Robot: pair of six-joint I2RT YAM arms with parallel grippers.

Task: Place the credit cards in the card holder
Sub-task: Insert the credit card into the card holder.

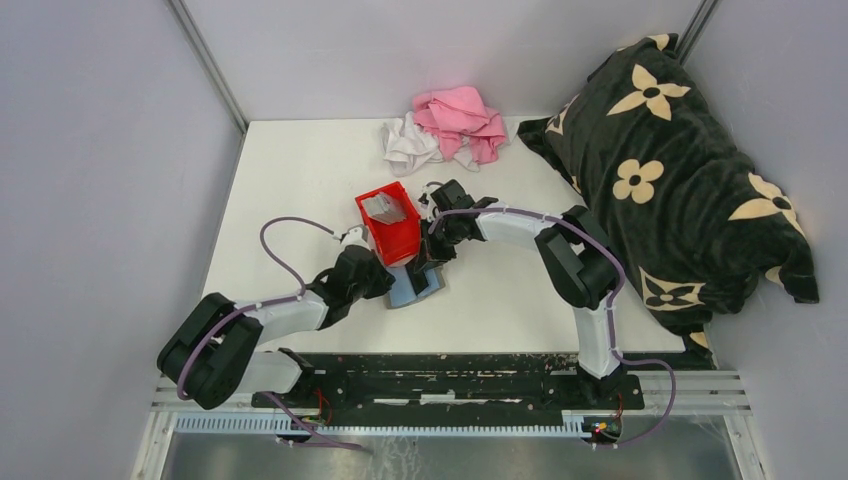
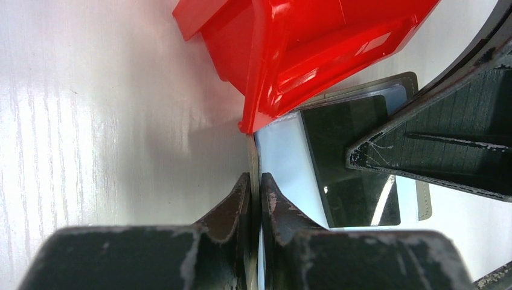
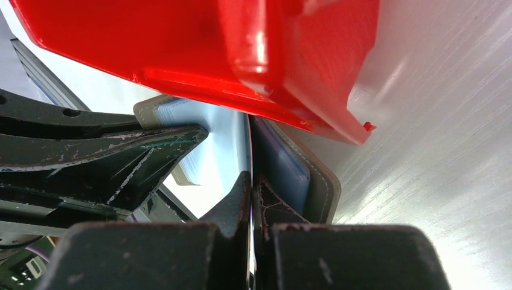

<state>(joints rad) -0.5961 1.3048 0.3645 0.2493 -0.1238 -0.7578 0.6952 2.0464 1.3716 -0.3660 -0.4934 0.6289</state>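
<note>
From above, card holder [image 1: 412,295] open on the worktop [image 1: 300,180] beside the red bin [image 1: 400,243] containing credit cards [image 1: 383,208], long axis roughly left-right; at left wrist, left end effector [image 2: 254,187] pinched tight on its raised edge; at right wrist, right end effector [image 3: 250,187] clamped on its thin pale leaf.

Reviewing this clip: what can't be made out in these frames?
How many credit cards sit in the red bin: top view, too small.
Whether the right pincer clamps a card or a card holder layer: right wrist view, seen edge-on.
Most of the card holder's inside: left wrist view, covered by the bin and the right pincer's finger.
</note>
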